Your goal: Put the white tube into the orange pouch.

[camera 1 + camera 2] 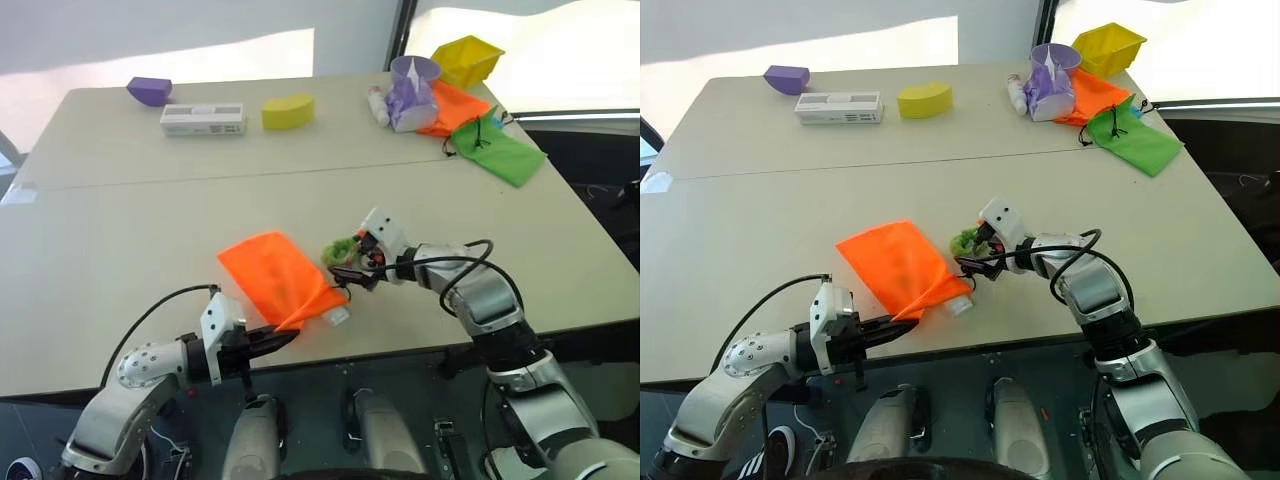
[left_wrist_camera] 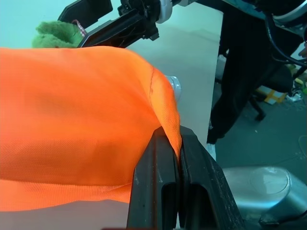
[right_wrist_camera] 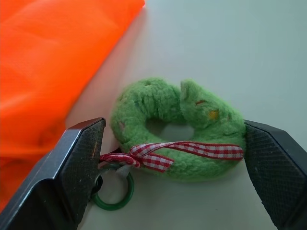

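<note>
At the near edge of the bench (image 1: 90, 300), our left end effector (image 1: 282, 338) is clenched on a corner of the orange pouch (image 1: 272, 275), the fabric pinched tight between its two fingers. The pouch lies flat just in from that edge, roughly midway along it. A small white cap (image 1: 339, 316) pokes out from under the pouch's near corner; we judge it to be the white tube (image 1: 959, 305), mostly covered by the fabric, though whether it sits inside the pouch or merely beneath it we cannot tell.

Our right end effector (image 3: 175, 158) is released, its fingers spread wide on either side of the fuzzy green pom (image 3: 177, 129) that ends the pouch's cord, beside the pouch's right edge. A red checked ribbon (image 3: 187, 151) and a small green ring (image 3: 115, 194) sit at the pom's base.

The risks, as we see them: closing on the pom and pulling could drag the whole pouch sideways against the left grip and roll the tube off the near edge, which is close. If the tube is only under the fabric, tightening the cord would shut the pouch empty. The soft pom may also squash and slip from the fingers.

Other pouches, boxes and blocks lie along the far edge, well apart.
</note>
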